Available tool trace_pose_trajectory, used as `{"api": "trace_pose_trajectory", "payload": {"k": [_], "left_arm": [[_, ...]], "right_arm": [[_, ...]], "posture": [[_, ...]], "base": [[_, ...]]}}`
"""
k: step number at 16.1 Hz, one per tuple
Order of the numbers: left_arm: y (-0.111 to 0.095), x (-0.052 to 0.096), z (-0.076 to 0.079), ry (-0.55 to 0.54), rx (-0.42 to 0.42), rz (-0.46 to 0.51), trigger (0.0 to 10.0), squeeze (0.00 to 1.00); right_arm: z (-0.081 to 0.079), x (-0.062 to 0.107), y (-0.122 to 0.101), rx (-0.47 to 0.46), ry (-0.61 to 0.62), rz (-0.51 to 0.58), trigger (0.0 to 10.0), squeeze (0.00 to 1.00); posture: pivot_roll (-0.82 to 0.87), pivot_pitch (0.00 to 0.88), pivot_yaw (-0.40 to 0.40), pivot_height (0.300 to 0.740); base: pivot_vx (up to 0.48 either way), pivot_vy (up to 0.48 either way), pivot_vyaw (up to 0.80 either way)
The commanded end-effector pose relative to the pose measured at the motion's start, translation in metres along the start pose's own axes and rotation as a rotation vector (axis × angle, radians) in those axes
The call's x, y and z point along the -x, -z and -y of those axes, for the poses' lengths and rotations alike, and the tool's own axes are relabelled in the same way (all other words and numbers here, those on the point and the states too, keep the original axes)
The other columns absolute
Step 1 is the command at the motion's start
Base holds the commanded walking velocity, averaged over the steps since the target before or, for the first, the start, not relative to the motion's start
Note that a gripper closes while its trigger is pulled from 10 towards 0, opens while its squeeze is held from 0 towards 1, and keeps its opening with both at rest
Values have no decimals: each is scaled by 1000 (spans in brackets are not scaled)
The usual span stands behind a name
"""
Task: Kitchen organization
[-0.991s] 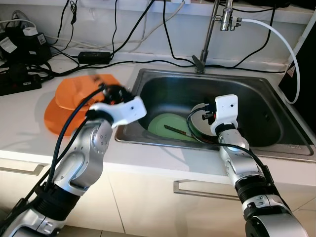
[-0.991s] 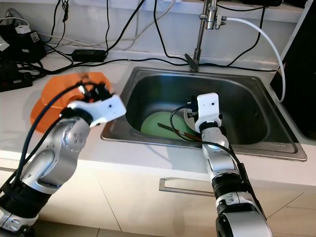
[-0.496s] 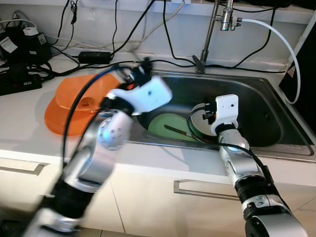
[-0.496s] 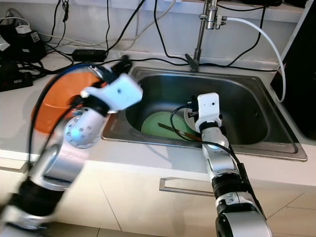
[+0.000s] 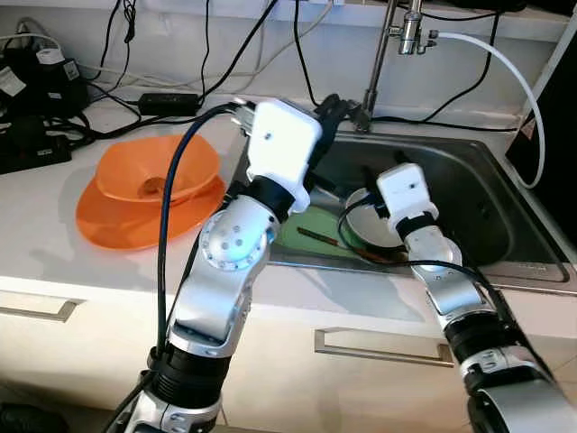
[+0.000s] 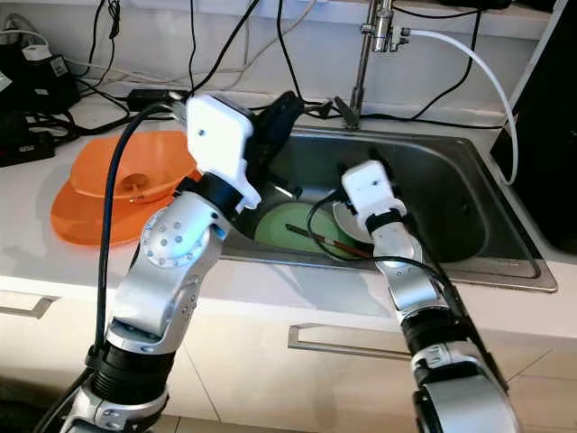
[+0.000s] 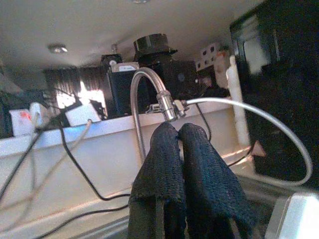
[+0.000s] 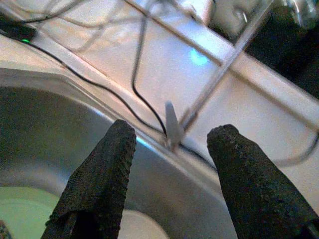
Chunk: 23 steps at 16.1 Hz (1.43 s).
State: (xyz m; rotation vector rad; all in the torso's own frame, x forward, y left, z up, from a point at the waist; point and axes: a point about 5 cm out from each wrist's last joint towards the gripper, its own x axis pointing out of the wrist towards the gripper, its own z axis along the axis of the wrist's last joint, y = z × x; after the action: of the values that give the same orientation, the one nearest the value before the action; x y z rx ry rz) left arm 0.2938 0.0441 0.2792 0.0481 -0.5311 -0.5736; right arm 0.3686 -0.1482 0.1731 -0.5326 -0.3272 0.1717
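Sink (image 5: 505,194) holds your green plate (image 6: 287,224) at 6 o'clock below the raised left gripper (image 5: 330,110), jaws clenched empty; your right gripper (image 8: 172,164), jaws released, hovers nearer, chopsticks (image 5: 317,236) lying crosswise.

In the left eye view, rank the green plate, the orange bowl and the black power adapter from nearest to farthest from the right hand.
Measured from the right hand, over the sink:
1. Green plate: on the sink floor, just to the robot's left of that hand.
2. Orange bowl: on the counter left of the sink.
3. Black power adapter: farther back on the counter, near the wall.
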Motion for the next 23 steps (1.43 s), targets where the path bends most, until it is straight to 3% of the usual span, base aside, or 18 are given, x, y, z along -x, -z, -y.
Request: {"api": "trace_pose_trajectory", "payload": {"k": [1, 5, 11, 17, 23], "left_arm": [[-2, -2, -2, 11, 26, -2, 10000, 0], [-2, 0, -6, 14, 89, -16, 10000, 0], [5, 6, -12, 45, 240, -63, 10000, 0], [7, 9, -13, 64, 244, -108, 10000, 0], [11, 11, -11, 67, 252, -134, 10000, 0]], "right_arm": [[0, -7, -17, 55, -25, 87, 10000, 0], [-8, -9, -26, 79, -64, 149, 10000, 0], [-6, -11, -28, 83, -40, 166, 10000, 0], [1, -13, -32, 138, -67, 191, 10000, 0], [0, -20, -44, 131, -67, 235, 10000, 0]], "posture": [[115, 0, -30, 740], [122, 0, -31, 740], [124, 0, -28, 740], [117, 0, -28, 740], [120, 0, -25, 740]], "base": [[0, 0, 0], [0, 0, 0], [0, 0, 0], [0, 0, 0], [0, 0, 0]]}}
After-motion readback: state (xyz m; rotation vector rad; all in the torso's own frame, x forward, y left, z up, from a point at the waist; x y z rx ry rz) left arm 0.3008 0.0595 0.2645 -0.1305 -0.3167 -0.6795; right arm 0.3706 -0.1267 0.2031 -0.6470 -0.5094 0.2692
